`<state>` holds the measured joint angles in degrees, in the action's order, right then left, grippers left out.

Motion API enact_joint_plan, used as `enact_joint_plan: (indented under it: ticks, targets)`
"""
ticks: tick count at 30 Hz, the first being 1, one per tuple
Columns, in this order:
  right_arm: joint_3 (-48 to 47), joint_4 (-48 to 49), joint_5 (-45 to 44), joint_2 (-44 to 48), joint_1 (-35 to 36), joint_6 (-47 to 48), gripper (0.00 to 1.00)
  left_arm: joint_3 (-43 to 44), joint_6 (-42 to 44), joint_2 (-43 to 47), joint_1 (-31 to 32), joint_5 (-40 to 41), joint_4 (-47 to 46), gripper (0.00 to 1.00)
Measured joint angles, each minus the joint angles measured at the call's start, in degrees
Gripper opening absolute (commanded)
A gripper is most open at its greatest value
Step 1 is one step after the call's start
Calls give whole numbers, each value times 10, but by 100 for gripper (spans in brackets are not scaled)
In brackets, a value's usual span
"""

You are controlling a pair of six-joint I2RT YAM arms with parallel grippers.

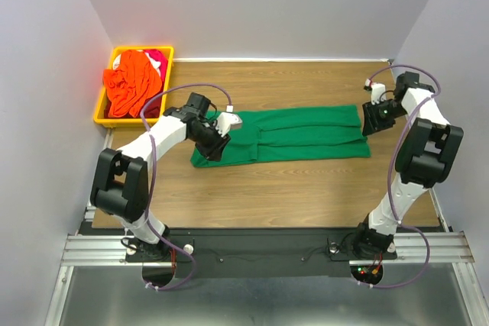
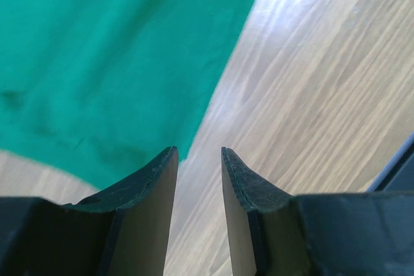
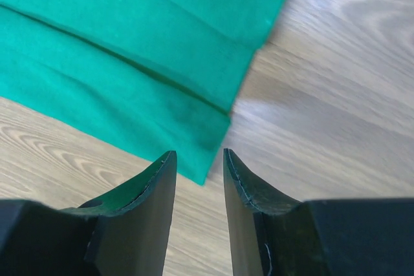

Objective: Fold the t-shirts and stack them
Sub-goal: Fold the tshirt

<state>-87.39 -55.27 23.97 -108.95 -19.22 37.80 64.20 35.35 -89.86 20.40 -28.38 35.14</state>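
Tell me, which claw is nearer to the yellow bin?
Left. The left claw is at the green shirt's end nearest the bin; the right claw is at the shirt's opposite end.

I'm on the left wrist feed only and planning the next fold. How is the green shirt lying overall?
Observer: The green shirt lies folded into a long strip running left to right across the table.
Operator: Where's the right pincer?
Observer: The right pincer is at the strip's right end, jaws apart and empty.
Operator: Other shirts?
Observer: An orange shirt sits bunched in the yellow bin at the far left, pink cloth behind it.
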Motion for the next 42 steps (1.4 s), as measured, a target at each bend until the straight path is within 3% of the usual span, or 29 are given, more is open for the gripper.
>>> enact_joint_plan:
  ticks: [14,20,27,34,42]
  targets:
    - [45,5,4,17,90,-30,40,-40,-35,-23,20,21,-10,44]
    - [56,23,79,61,232,-125,52,-47,-45,-23,16,11,-9,44]
    - [55,122,150,45,371,-288,51,-47,-48,-23,-20,-7,0,44]
    - [54,174,156,-33,436,-365,52,-47,-48,-37,-47,-13,11,45]
    - [54,228,155,-62,478,-432,53,-45,-48,-76,-48,-22,9,45]
